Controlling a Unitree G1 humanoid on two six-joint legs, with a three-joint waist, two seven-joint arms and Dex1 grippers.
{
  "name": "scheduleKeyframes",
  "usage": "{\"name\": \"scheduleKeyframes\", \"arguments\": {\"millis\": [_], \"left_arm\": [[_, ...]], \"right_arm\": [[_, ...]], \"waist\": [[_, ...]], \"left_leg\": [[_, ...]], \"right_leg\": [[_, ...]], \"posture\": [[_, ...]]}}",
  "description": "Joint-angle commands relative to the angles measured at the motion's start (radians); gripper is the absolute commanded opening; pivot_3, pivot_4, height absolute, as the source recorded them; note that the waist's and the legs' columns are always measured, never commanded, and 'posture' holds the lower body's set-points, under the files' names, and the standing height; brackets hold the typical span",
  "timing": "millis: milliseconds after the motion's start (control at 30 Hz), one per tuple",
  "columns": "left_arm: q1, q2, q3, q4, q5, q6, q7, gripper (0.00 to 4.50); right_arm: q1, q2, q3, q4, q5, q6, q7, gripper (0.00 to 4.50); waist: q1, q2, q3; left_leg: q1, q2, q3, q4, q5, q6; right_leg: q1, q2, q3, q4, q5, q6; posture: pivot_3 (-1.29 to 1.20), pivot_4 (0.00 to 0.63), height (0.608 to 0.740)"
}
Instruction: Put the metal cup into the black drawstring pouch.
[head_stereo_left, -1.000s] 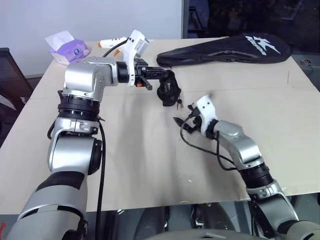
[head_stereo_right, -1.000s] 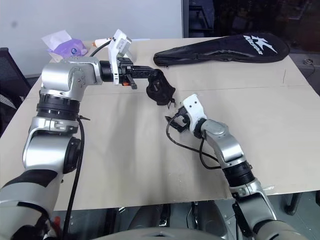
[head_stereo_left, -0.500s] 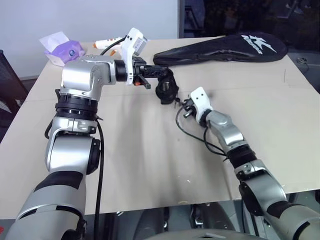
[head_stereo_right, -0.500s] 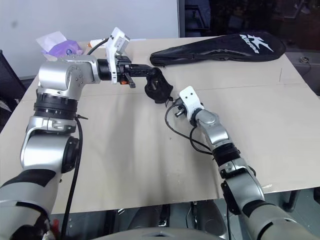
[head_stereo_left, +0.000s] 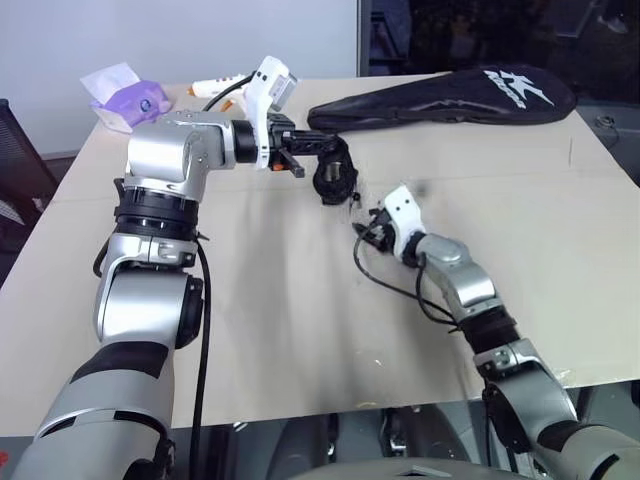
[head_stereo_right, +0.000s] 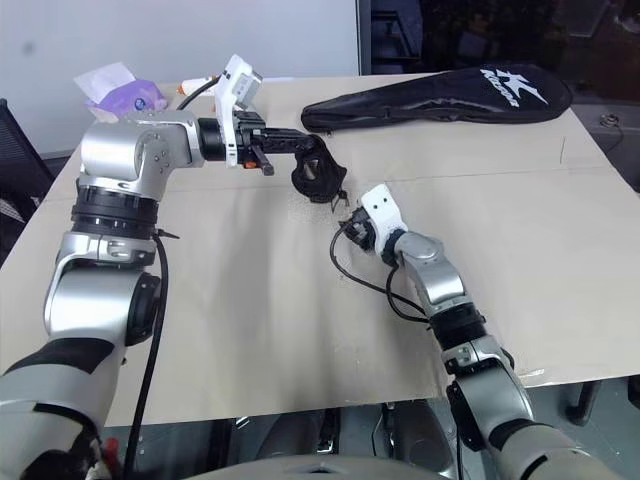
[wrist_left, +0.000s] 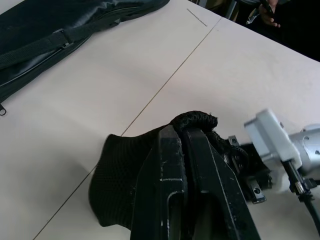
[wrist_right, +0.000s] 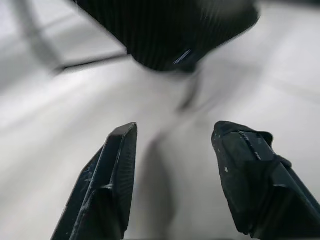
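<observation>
The black drawstring pouch (head_stereo_left: 333, 180) hangs in the air above the table, and my left gripper (head_stereo_left: 325, 152) is shut on its upper rim. In the left wrist view the fingers (wrist_left: 172, 165) pinch the bunched fabric of the pouch (wrist_left: 120, 175). My right gripper (head_stereo_left: 365, 228) sits just below and to the right of the pouch, pointing up at it. Seen from the right wrist, its gripper (wrist_right: 172, 132) is open with nothing between the fingers, and the pouch (wrist_right: 165, 35) hangs close ahead. The metal cup shows inside the pouch.
A long black racket cover (head_stereo_left: 440, 100) with a white logo lies at the back right. At the back left are a purple tissue pack (head_stereo_left: 130, 100) and a white glue gun (head_stereo_left: 215, 88). The beige table (head_stereo_left: 300, 330) stretches toward me.
My right gripper rose close under the pouch, then sank a little away from it, and its fingers now stand apart. The left arm and the pouch stayed put.
</observation>
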Motion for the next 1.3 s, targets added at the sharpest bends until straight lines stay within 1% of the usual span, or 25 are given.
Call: {"name": "scheduleKeyframes", "arguments": {"millis": [33,233,600,833,900,1000,1033,1067,1300], "left_arm": [[-0.041,0.009,0.023,-0.018,-0.004,-0.012,-0.005,0.00],[-0.040,0.007,0.022,-0.023,-0.005,-0.009,-0.004,0.00],[-0.040,0.011,0.020,-0.032,-0.006,0.003,-0.006,0.00],[-0.038,0.010,0.022,-0.037,-0.009,0.010,-0.004,0.00],[-0.038,0.010,0.022,-0.038,-0.009,0.011,-0.005,0.00],[-0.038,0.009,0.023,-0.037,-0.010,0.013,-0.005,0.00],[-0.037,0.009,0.023,-0.038,-0.010,0.013,-0.005,0.00],[-0.038,0.008,0.023,-0.038,-0.011,0.014,-0.005,0.00],[-0.038,0.010,0.026,-0.034,-0.010,0.010,-0.004,0.00]], "right_arm": [[-0.013,0.015,-0.022,-0.066,0.034,0.016,0.009,2.28],[-0.061,0.037,-0.050,0.023,0.016,-0.025,-0.056,2.28],[-0.119,0.055,-0.062,0.120,0.004,-0.088,-0.082,2.28],[-0.124,0.056,-0.067,0.132,0.010,-0.100,-0.081,2.28],[-0.122,0.057,-0.067,0.130,0.012,-0.095,-0.077,1.77],[-0.120,0.056,-0.064,0.135,0.009,-0.098,-0.074,0.68],[-0.120,0.056,-0.064,0.136,0.009,-0.099,-0.074,0.21],[-0.122,0.055,-0.066,0.141,0.008,-0.102,-0.074,0.03],[-0.127,0.045,-0.065,0.149,0.000,-0.110,-0.074,0.03]], "waist": [[0.000,0.000,0.000],[-0.001,0.000,0.000],[-0.001,0.000,0.000],[-0.001,0.000,0.000],[-0.001,0.000,0.000],[-0.001,0.000,0.000],[-0.001,0.000,0.000],[-0.001,0.000,0.000],[-0.001,0.000,0.000]], "left_leg": [[0.000,0.000,0.000,0.000,0.000,0.000],[0.000,0.000,0.000,0.000,0.000,0.000],[0.000,0.000,0.000,0.000,0.000,0.000],[0.000,0.000,0.000,0.000,0.000,0.000],[0.000,0.000,0.000,0.000,0.000,0.000],[0.000,0.000,0.000,0.000,0.000,0.000],[0.000,0.000,0.000,0.000,0.000,0.000],[0.000,0.000,0.000,0.000,0.000,0.000],[0.000,0.000,0.000,0.000,0.000,0.000]], "right_leg": [[0.000,0.000,0.000,0.000,0.000,0.000],[0.000,0.000,0.000,0.000,0.000,0.000],[0.000,0.000,0.000,0.000,0.000,0.000],[0.000,0.000,0.000,0.000,0.000,0.000],[0.000,0.000,0.000,0.000,0.000,0.000],[0.000,0.000,0.000,0.000,0.000,0.000],[0.000,0.000,0.000,0.000,0.000,0.000],[0.000,0.000,0.000,0.000,0.000,0.000],[0.000,0.000,0.000,0.000,0.000,0.000]], "posture": [[0.00,0.150,0.740],[0.00,0.150,0.740],[0.00,0.150,0.740],[0.00,0.150,0.740],[0.00,0.150,0.740],[0.00,0.150,0.740],[0.00,0.150,0.740],[0.00,0.150,0.740],[0.00,0.150,0.740]]}}
